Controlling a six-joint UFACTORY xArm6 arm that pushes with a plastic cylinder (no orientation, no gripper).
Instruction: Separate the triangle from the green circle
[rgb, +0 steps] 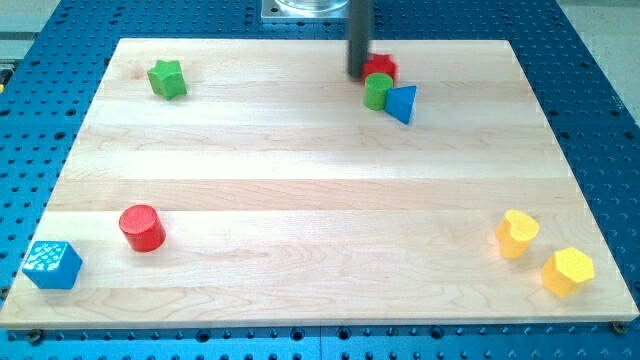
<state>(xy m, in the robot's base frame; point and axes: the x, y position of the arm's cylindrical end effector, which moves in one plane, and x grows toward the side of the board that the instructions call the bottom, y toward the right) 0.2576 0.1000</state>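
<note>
A blue triangle (402, 103) lies near the view's top, touching the right side of a green circle (377, 91). A red block (380, 68) of unclear shape sits just behind the green circle, touching it. My dark rod comes down from the view's top, and my tip (358, 75) rests on the board just left of the red block and above-left of the green circle. The tip is apart from the blue triangle.
A green star (167, 78) is at the top left. A red cylinder (142, 228) and a blue cube (52, 265) are at the bottom left. A yellow heart (517, 233) and a yellow hexagon (568, 271) are at the bottom right. The wooden board (300, 190) lies on a blue perforated table.
</note>
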